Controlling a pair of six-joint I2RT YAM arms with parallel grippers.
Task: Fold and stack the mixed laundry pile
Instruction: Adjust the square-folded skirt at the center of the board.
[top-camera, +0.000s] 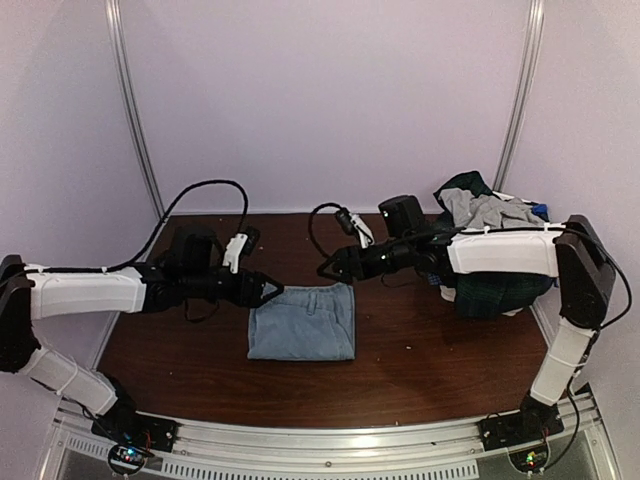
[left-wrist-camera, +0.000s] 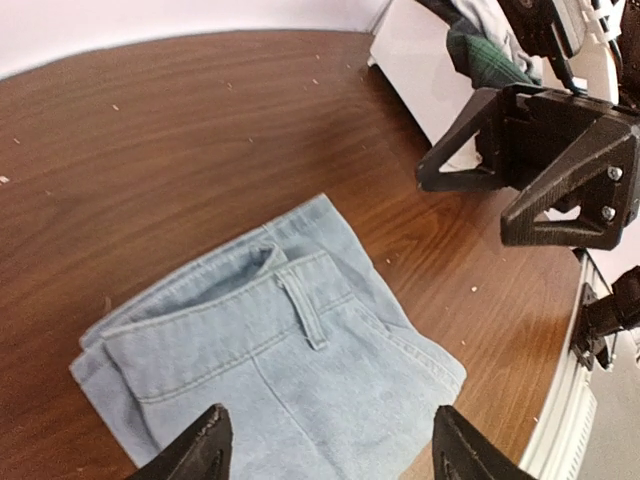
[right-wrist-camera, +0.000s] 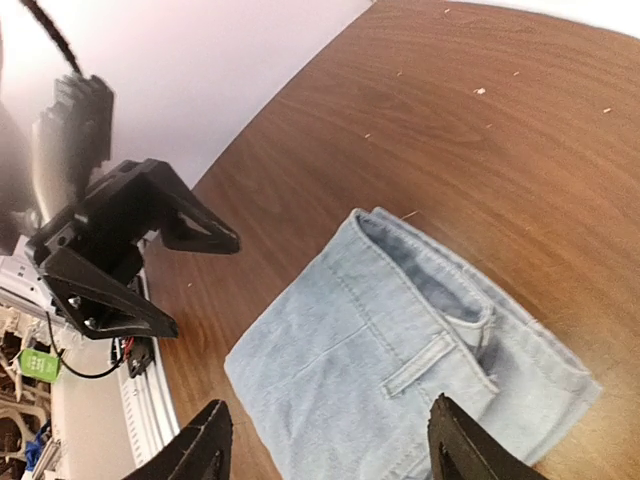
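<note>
Top external | left gripper (left-wrist-camera: 329, 412) spread beside folded jeans (top-camera: 303, 322) | right gripper (right-wrist-camera: 328, 402) spread | mixed laundry pile (top-camera: 490, 210) heaped far-right on table (top-camera: 420, 350)

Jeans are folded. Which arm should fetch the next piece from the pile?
Probably right. The mixed laundry pile lies on that side, nearer the open right claw; the left claw is farther off, across the folded jeans.

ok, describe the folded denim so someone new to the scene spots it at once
Start at the brown table: the denim lies flat near its middle, on bare wood. The pile at the far right corner is rumpled and mostly dark plaid with grey. The denim is pale blue, folded into a neat rectangle with a belt loop showing.
</note>
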